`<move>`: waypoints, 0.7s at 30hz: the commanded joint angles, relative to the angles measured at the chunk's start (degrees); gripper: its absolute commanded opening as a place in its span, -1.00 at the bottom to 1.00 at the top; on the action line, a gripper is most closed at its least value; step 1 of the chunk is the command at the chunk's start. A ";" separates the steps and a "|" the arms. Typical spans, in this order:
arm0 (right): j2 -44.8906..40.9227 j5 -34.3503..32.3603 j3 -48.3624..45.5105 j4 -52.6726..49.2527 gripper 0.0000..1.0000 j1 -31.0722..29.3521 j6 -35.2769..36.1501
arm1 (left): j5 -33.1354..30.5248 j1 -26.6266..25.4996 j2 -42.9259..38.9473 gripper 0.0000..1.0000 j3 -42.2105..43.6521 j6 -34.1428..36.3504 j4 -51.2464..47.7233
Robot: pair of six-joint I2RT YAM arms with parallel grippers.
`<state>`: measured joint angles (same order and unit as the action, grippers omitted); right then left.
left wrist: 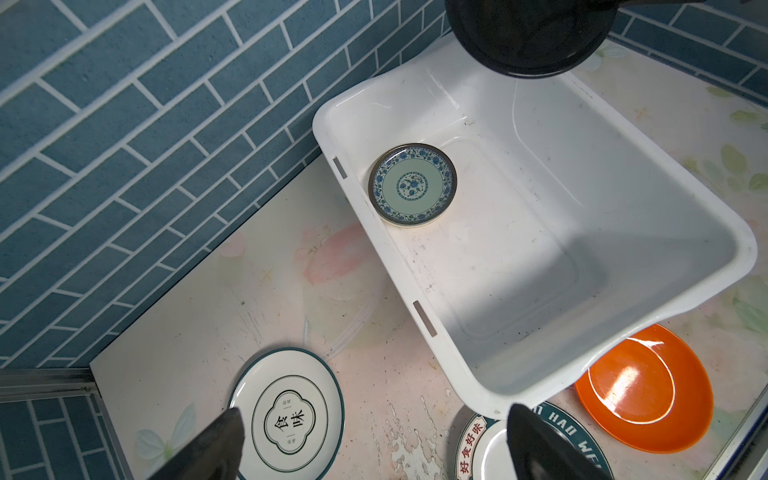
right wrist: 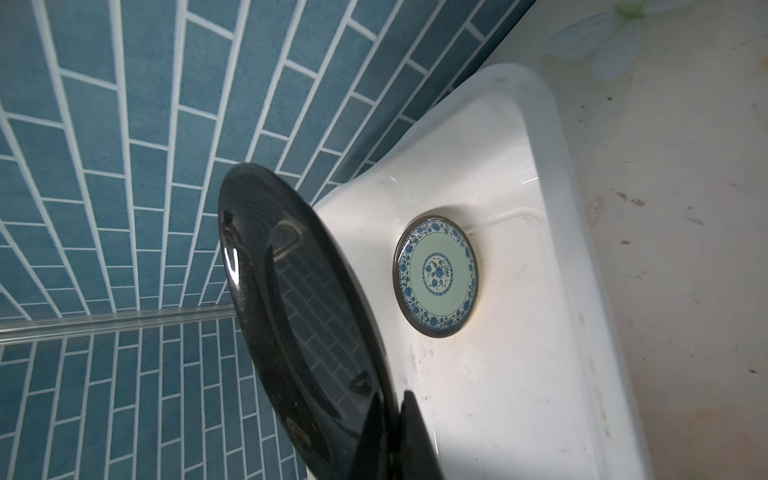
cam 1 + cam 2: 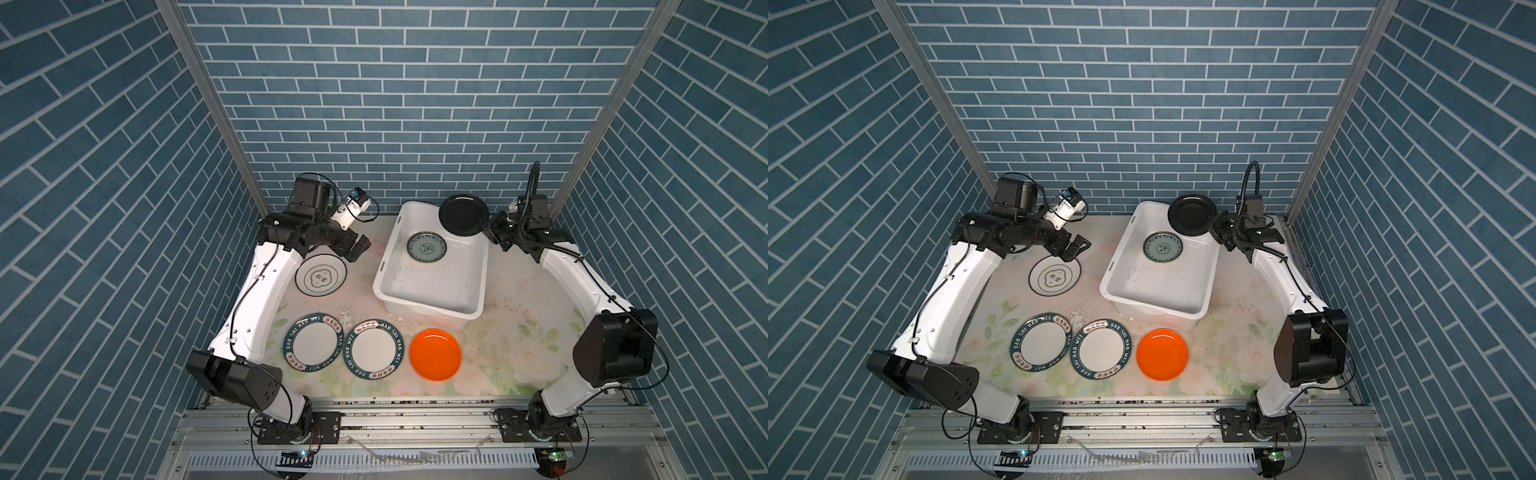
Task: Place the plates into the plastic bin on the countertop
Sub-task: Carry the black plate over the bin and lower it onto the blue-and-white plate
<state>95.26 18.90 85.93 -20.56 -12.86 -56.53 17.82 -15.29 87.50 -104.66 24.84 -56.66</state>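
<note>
My right gripper (image 3: 487, 227) (image 2: 392, 399) is shut on the rim of the black plate (image 3: 464, 215) (image 2: 291, 311), held tilted above the far right corner of the white plastic bin (image 3: 382, 270) (image 1: 320, 124). A blue-green patterned plate (image 3: 427, 247) (image 1: 412, 184) lies flat in the bin's far end. My left gripper (image 3: 359, 249) (image 1: 374, 409) hangs open and empty over the far edge of the white black-rimmed plate (image 3: 321, 275) (image 1: 286, 415). On the countertop (image 3: 519, 299) near the front lie two green-rimmed plates (image 3: 312, 341) (image 3: 374, 349) and an orange plate (image 3: 435, 354).
Blue brick walls (image 3: 374, 104) close in the back and both sides, close behind the bin. A metal rail (image 3: 415, 415) with the arm bases runs along the front edge. The near end of the bin holds nothing.
</note>
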 commanded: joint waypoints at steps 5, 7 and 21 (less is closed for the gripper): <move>5.77 -0.17 4.42 2.64 -1.00 -4.68 0.32 | 0.92 -0.36 -0.68 0.99 -2.74 -0.49 -0.34; 6.87 -0.09 4.25 3.49 -1.00 -5.31 0.11 | 1.40 -0.35 -0.68 0.99 -3.16 -0.67 -0.46; 15.74 -0.95 5.55 7.61 -1.00 -6.74 -1.18 | 8.50 -0.77 -0.33 0.99 -3.80 -1.46 -1.68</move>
<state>109.60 18.68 88.53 -15.79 -19.25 -56.73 24.60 -15.42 87.48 -106.91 23.79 -57.17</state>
